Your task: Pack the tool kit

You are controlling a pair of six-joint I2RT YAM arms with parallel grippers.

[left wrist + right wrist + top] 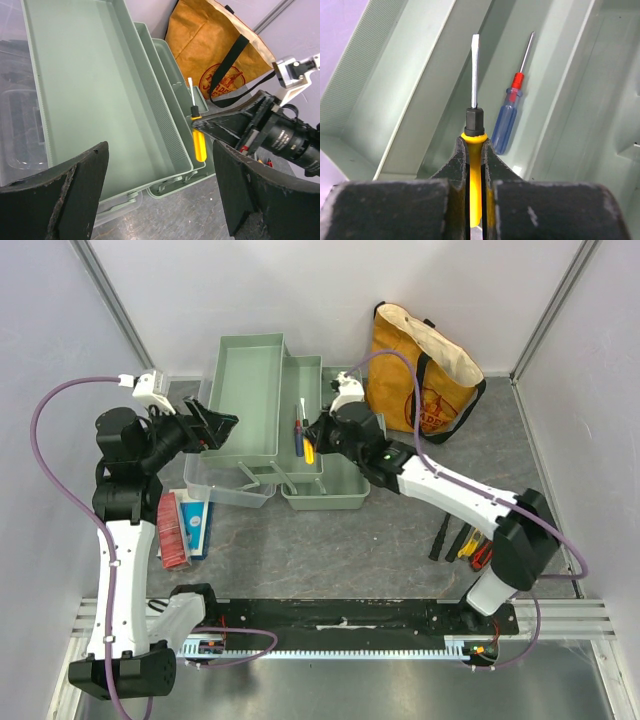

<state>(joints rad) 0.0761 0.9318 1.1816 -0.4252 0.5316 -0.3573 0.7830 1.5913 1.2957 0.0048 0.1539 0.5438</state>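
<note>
The pale sage-green rectangular plastic toolbox [250,390] stood open at the back of the grey counter [340,550], its cantilever trays folded out in steps and its clear translucent lid [215,488] lying at the near left. The right hand [475,150] was pressed onto a yellow-handled flat-blade screwdriver [474,122], pinching the handle between both fingers with the blade pointing away from the wrist, above the narrower tray on the toolbox's right side. In that tray, just beside the held tool and apart from it, lay a slim blue-handled screwdriver with a red collar [507,120]. The left hand [160,150] was spread wide with nothing between its fingers, hovering at the near left edge of the large upper tray. Several small black, red and yellow-handled hand tools [462,540] lay loose on the counter near the right arm's base, well apart from the toolbox. A mustard-yellow tote bag [420,370] stood just right of the toolbox, and flat red and blue packets [180,525] lay at the left.
</note>
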